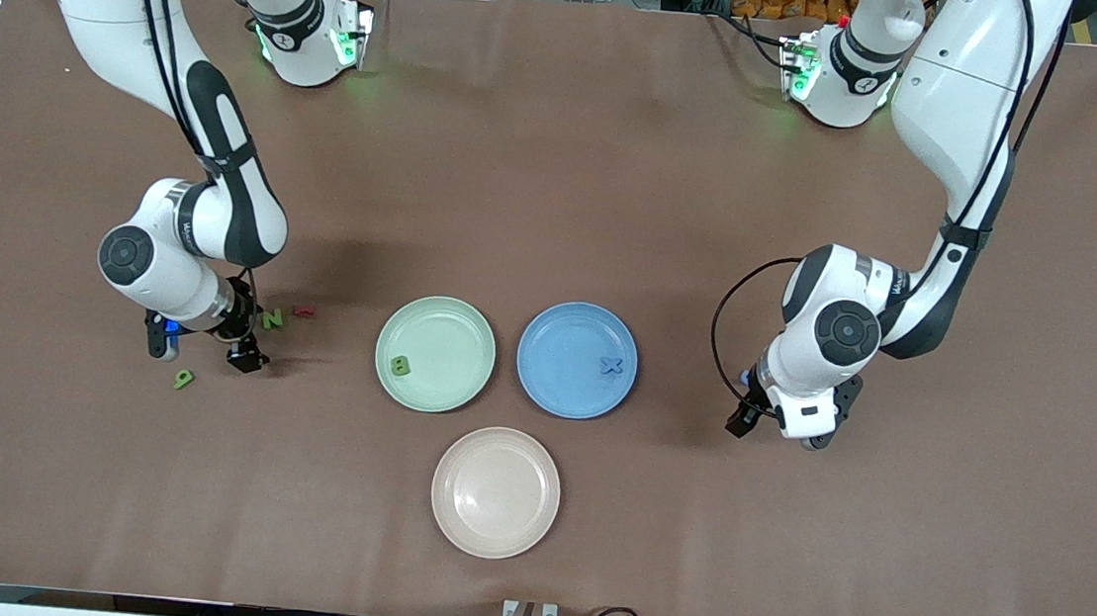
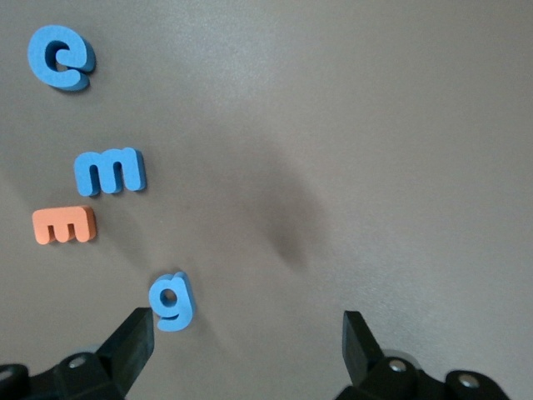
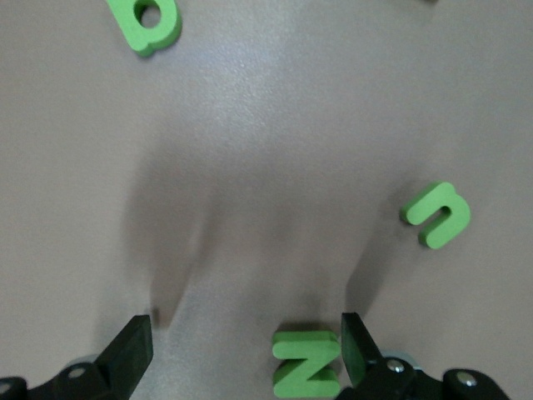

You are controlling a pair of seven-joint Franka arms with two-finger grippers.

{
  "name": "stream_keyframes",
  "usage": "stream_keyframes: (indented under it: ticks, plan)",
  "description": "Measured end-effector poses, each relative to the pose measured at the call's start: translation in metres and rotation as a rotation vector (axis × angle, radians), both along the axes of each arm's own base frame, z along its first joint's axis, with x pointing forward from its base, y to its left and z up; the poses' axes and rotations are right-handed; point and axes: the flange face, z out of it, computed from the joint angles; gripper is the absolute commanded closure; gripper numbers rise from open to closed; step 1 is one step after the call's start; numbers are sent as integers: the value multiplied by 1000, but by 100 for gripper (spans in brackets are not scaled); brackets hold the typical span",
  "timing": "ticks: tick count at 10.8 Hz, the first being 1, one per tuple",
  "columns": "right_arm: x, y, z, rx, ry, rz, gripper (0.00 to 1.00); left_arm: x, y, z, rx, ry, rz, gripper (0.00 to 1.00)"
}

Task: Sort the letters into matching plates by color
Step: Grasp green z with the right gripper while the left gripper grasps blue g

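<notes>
Your right gripper (image 3: 241,342) is hovering with fingers spread and empty; the green N (image 3: 306,363) is lying just inside one fingertip (image 3: 354,337), between the fingers. Your left gripper (image 2: 246,337) is also spread and empty; the blue g (image 2: 172,301) is sitting just beside one finger (image 2: 133,337), and the orange E (image 2: 63,225) is near, so you are risking a wrong pick. The green plate (image 1: 447,388) and blue plate (image 1: 556,388) are waiting well apart from both.

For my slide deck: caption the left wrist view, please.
Open left gripper hovers over blue letters and one orange letter on the brown table.
</notes>
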Motion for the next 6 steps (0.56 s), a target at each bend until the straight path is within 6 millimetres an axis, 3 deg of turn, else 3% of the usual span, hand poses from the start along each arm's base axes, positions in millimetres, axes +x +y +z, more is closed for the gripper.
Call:
stream_keyframes:
  ticks: [6]
  plan:
    - [-19, 12, -1, -1, 0, 19, 0, -20, 7, -28, 5, 22, 2, 0]
